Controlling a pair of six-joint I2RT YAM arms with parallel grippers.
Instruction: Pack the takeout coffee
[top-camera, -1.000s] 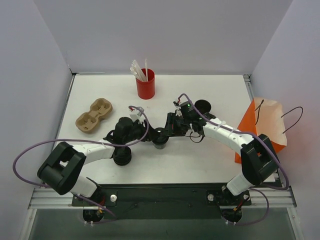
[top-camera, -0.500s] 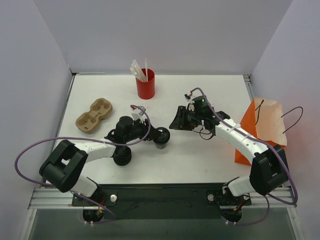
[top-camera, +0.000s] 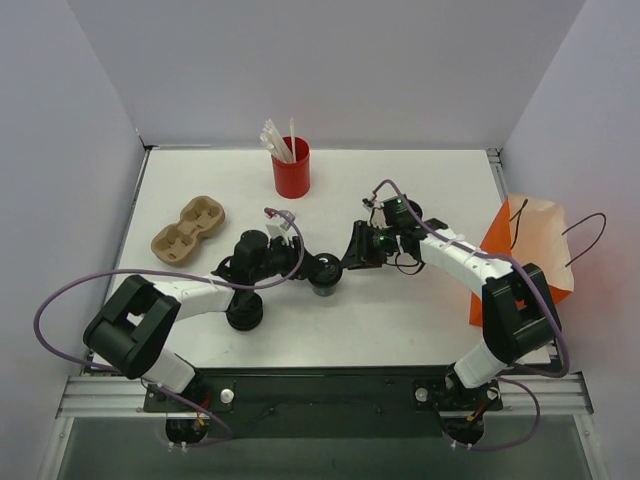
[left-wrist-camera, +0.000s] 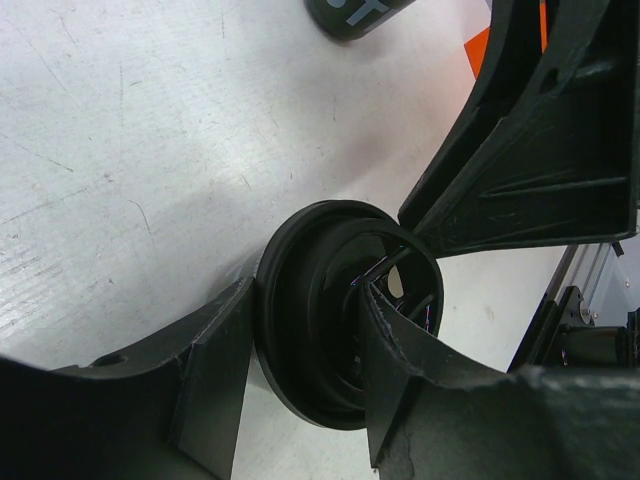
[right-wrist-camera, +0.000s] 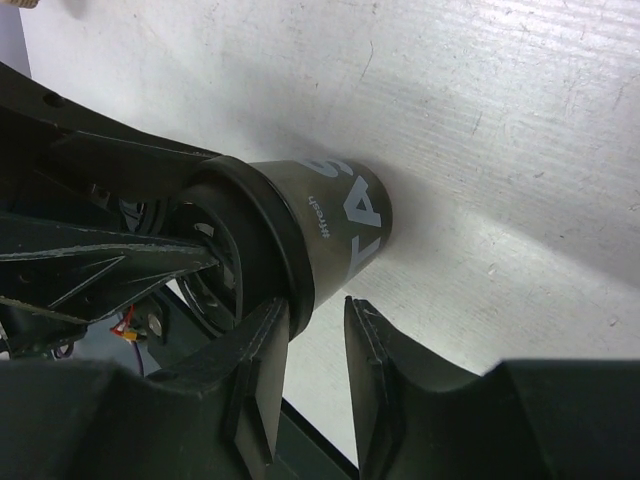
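Your left hand (left-wrist-camera: 305, 340) clamps the coffee cup (top-camera: 322, 276), probably steadying it on the worktop (top-camera: 400, 322). Right hand's (right-wrist-camera: 315, 322) narrow at its lid (right-wrist-camera: 268, 240); can't tell if it's pinching.

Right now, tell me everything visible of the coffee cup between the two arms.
The coffee cup is small, dark-walled with white lettering, capped by a round black lid with a raised rim. It stands upright on the white table. Fingers of the left gripper straddle the lid; one finger of the open right gripper meets its rim. Whether the left clamps it is unclear.
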